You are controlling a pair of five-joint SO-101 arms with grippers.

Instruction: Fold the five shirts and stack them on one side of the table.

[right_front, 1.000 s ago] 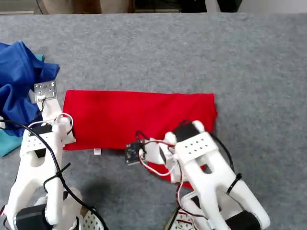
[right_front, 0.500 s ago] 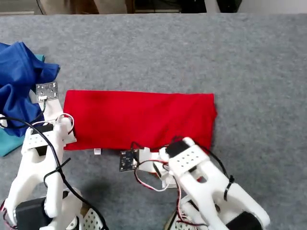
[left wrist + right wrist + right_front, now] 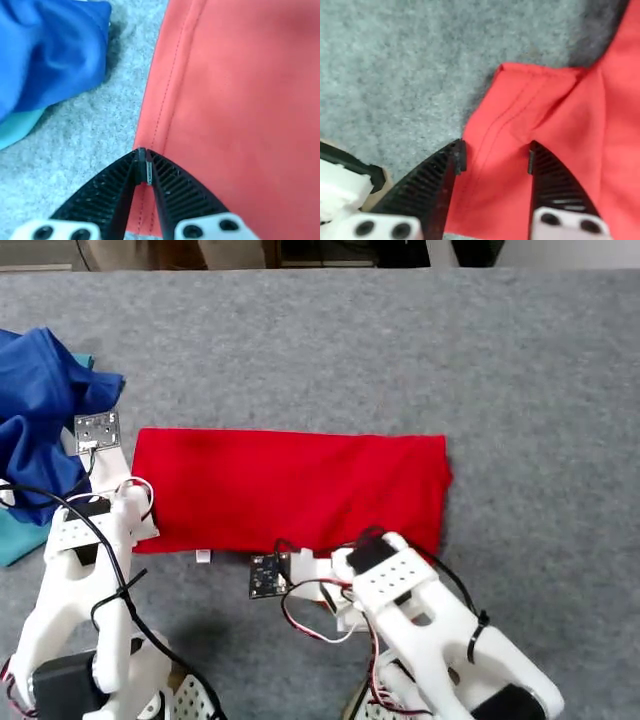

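The red shirt (image 3: 290, 490) lies flat in a long folded strip across the middle of the table. My left gripper (image 3: 143, 162) is shut, its tips resting on the hem of the red shirt (image 3: 225, 100) at its left end; whether cloth is pinched I cannot tell. In the high view the left gripper (image 3: 140, 522) sits at that same end. My right gripper (image 3: 495, 150) is open, its fingers either side of a red sleeve flap (image 3: 530, 110) at the shirt's near edge. The right arm (image 3: 395, 575) covers that flap from above.
A crumpled blue shirt (image 3: 40, 410) lies on a teal one (image 3: 15, 535) at the table's left edge, close to my left arm; the blue shirt (image 3: 45, 55) lies next to the red hem. Grey carpeted table (image 3: 520, 370) stretches bare at the back and right.
My right arm has come down and slightly left, covering the red flap. The left arm and the shirt have stayed put.
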